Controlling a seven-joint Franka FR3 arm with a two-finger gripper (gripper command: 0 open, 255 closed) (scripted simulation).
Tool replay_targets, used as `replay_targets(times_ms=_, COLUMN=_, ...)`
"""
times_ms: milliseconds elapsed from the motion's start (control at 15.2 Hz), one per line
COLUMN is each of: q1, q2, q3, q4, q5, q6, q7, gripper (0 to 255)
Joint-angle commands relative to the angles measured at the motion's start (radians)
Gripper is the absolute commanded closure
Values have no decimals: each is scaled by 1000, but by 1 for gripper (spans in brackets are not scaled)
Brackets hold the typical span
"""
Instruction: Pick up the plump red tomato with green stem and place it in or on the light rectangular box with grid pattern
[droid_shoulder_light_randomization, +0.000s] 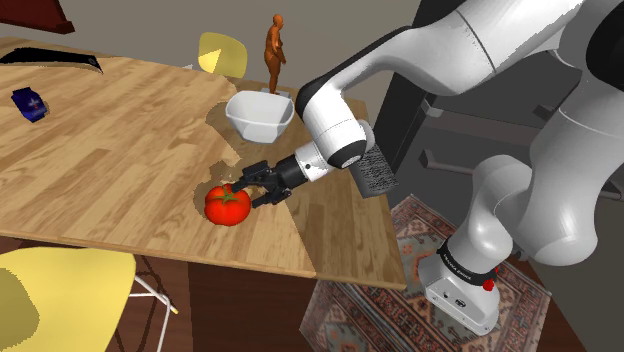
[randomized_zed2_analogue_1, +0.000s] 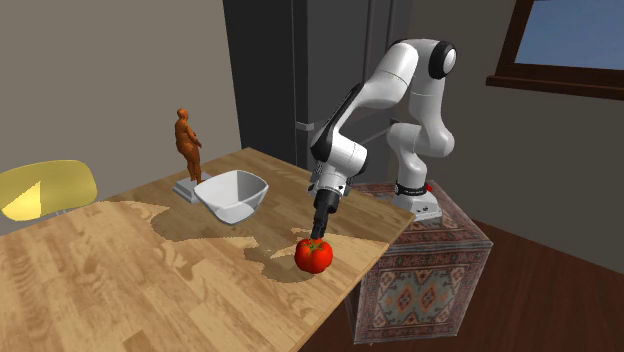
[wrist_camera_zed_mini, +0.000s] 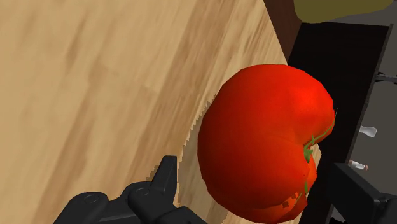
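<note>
Shoulder view has the tomato (droid_shoulder_light_randomization: 226, 206) sitting on the wooden table (droid_shoulder_light_randomization: 110, 170), near the edge closest to the arm, with its green stem on top. The tool (droid_shoulder_light_randomization: 246, 193) slants down to it with its black fingers (wrist_camera_zed_mini: 162, 184) spread wide, one on each side of the fruit. By one finger a sliver of table shows between it and the red skin, so nothing is gripped. The white bowl (droid_shoulder_light_randomization: 260, 115) stands farther in on the table, apart from the tomato, with its open side up. Just behind it is an orange figurine (droid_shoulder_light_randomization: 274, 50) on a small base. A yellow chair (droid_shoulder_light_randomization: 60, 295) is pulled up at the table's near side, and a small blue thing (droid_shoulder_light_randomization: 30, 103) lies well off toward the shoulder view's left.
</note>
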Motion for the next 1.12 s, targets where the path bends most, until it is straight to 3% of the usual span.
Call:
replay_targets(times_ms=0, q1=0, q2=0, q3=0, q4=0, q5=0, q6=0, q7=0, gripper=255)
replay_targets(times_ms=594, q1=0, q2=0, q3=0, q4=0, q5=0, q6=0, q7=0, gripper=255)
replay_targets(times_ms=1056, q1=8, q2=-87, q3=8, q4=-5, q5=-92, q6=64, q7=105, gripper=255)
